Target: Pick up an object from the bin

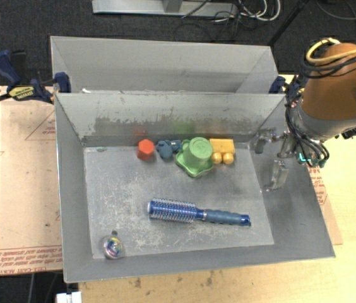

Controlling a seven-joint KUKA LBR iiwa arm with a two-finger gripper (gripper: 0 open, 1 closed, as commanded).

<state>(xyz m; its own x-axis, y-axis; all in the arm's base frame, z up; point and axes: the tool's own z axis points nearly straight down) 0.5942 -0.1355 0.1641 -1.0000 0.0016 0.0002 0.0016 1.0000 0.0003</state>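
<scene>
My gripper [270, 163] hangs over the bin's right slope, close to the right wall, open, with nothing between its fingers. Nearest to it is a yellow toy block [222, 150] against the back wall, to the gripper's left. A green cup [195, 156] lies tipped beside that block. A blue hairbrush [197, 213] lies flat across the middle of the floor, its handle end pointing right, below and left of the gripper.
A small blue piece [165, 148] and a red piece [145, 149] sit left of the cup along the back wall. A small shiny purple-tinted ball [113, 247] rests in the front left corner. The arm's orange cover stands outside the right rim.
</scene>
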